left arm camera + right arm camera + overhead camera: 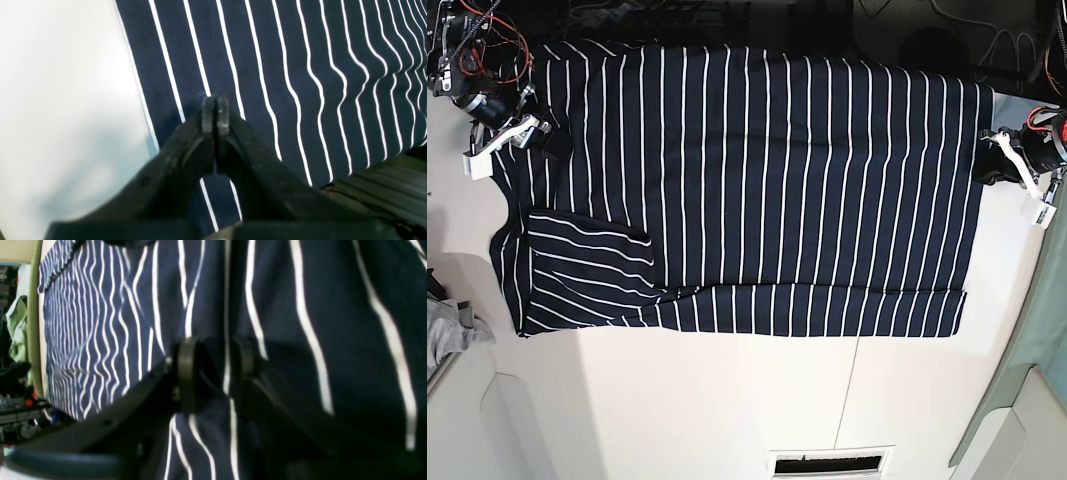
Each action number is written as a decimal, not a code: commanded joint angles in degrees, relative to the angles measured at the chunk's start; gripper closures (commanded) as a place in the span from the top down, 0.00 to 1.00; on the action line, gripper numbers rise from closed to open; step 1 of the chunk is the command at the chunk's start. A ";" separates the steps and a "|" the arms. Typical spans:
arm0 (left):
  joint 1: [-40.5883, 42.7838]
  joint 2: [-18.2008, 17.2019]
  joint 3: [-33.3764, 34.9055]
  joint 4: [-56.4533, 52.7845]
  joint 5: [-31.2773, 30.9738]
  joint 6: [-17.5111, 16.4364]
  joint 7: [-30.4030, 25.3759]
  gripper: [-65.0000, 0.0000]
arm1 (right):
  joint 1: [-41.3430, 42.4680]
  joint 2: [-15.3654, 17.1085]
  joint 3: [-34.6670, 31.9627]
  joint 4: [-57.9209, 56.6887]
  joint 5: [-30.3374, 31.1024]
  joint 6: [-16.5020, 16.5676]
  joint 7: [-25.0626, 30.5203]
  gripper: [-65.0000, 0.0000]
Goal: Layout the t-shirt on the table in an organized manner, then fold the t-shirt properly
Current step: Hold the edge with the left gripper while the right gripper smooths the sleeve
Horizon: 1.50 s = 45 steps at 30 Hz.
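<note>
The navy t-shirt (757,180) with thin white stripes lies spread across the white table (727,400), with one sleeve (587,265) folded onto its near left part. My left gripper (994,170) is at the shirt's right edge. In the left wrist view this gripper (215,100) is shut, its tips hanging above the t-shirt (300,66) near its edge. At the shirt's far left corner is my right gripper (532,130). Seen from the right wrist, the right gripper (216,351) is part open above the t-shirt (100,323), holding nothing.
A small grey cloth (445,330) lies at the table's left edge. A thin seam line (847,390) and a slotted vent (832,463) mark the near table. Cables and dark gear run behind the far edge. Clutter (16,326) shows beyond the table edge.
</note>
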 commanded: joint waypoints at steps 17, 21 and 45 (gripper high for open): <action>-0.13 -0.72 -0.44 0.76 -0.37 -0.44 -1.01 0.00 | 7.91 0.85 1.84 9.97 -11.67 -1.97 5.95 0.27; -0.15 -0.44 -0.44 0.76 -0.39 -0.44 -1.03 0.00 | 12.37 0.85 1.81 7.04 -13.60 -2.03 6.36 0.27; -0.13 -0.33 -0.44 0.76 -0.37 -0.42 -1.42 0.00 | 20.22 -2.03 1.66 -7.96 -13.27 -1.46 8.02 0.50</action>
